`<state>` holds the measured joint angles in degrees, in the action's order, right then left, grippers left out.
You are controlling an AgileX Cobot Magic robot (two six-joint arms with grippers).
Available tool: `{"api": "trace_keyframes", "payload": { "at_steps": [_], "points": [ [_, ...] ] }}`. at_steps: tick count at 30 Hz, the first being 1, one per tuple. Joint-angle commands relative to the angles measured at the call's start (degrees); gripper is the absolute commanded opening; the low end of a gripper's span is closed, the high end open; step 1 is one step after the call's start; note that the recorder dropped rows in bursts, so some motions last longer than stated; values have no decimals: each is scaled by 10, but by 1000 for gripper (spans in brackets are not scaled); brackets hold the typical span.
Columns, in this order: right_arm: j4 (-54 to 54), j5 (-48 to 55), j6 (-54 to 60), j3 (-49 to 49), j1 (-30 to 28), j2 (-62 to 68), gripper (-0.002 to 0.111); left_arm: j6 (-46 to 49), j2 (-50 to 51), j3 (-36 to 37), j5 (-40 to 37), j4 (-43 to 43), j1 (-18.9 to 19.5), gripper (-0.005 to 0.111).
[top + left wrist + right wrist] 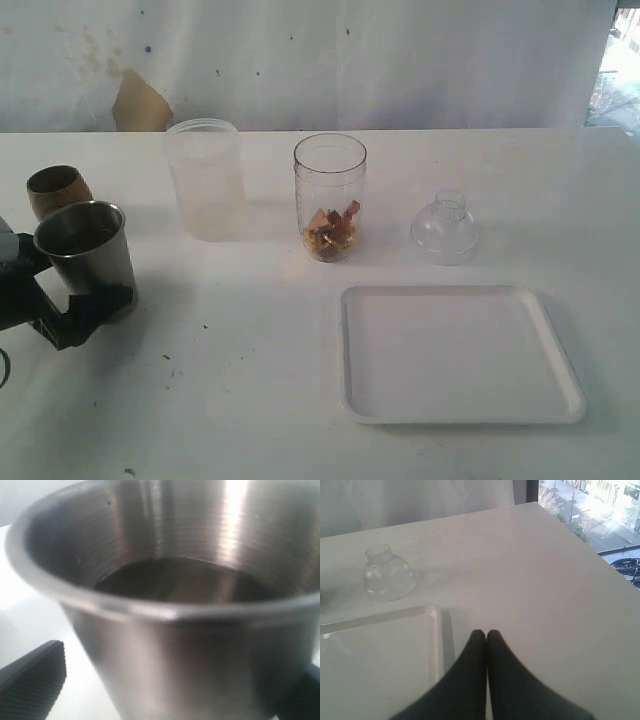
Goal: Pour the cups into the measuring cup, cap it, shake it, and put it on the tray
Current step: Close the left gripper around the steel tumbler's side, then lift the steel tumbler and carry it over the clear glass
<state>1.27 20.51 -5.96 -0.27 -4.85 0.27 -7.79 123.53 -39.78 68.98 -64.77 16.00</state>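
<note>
Though well placed at the far left of the worktop [250,400], not yet gripping anything. Straddling the base of the steel tumbler [85,255] with left fingers [30,680] spread wide: a strip of white showing between one ribbed pad and the steel wall, so no clamp by the look of it; far side too hidden to tell.

Upright and empty-looking inside, going by the left wrist view. Just behind it, the wooden cup [58,190], contents hidden. Further right, the frosted cup [205,180], too cloudy to judge.

Near the middle, the measuring cup [330,197], upright, uncapped, with a small heap of brown and orange pieces at the bottom. Judging from that: at least one pour done, probably not the tumbler's.

Left to do: any remaining pours, then capping, shaking and placing. To the right of the measuring cup, lying loose on the worktop, the clear dome lid [445,230]. Nearer the camera, the tray [346,350], nothing on it.

Pressed together on nothing, right fingers [475,680], hanging just beside the tray's edge.
</note>
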Motion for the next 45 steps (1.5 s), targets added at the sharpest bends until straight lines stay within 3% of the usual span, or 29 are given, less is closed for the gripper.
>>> {"api": "trace_keyframes", "payload": {
  "at_steps": [1, 11, 45],
  "points": [
    [2, -4, -3, 3, 2, -3, 0, -29, 0, -11, 10, 10, -3, 105],
    [2, -4, -3, 3, 2, -3, 0, -40, 0, -36, 10, 11, -41, 105],
    [2, -4, -3, 3, 2, -3, 0, -42, 0, -37, 10, 13, -41, 105]
  ]
}}
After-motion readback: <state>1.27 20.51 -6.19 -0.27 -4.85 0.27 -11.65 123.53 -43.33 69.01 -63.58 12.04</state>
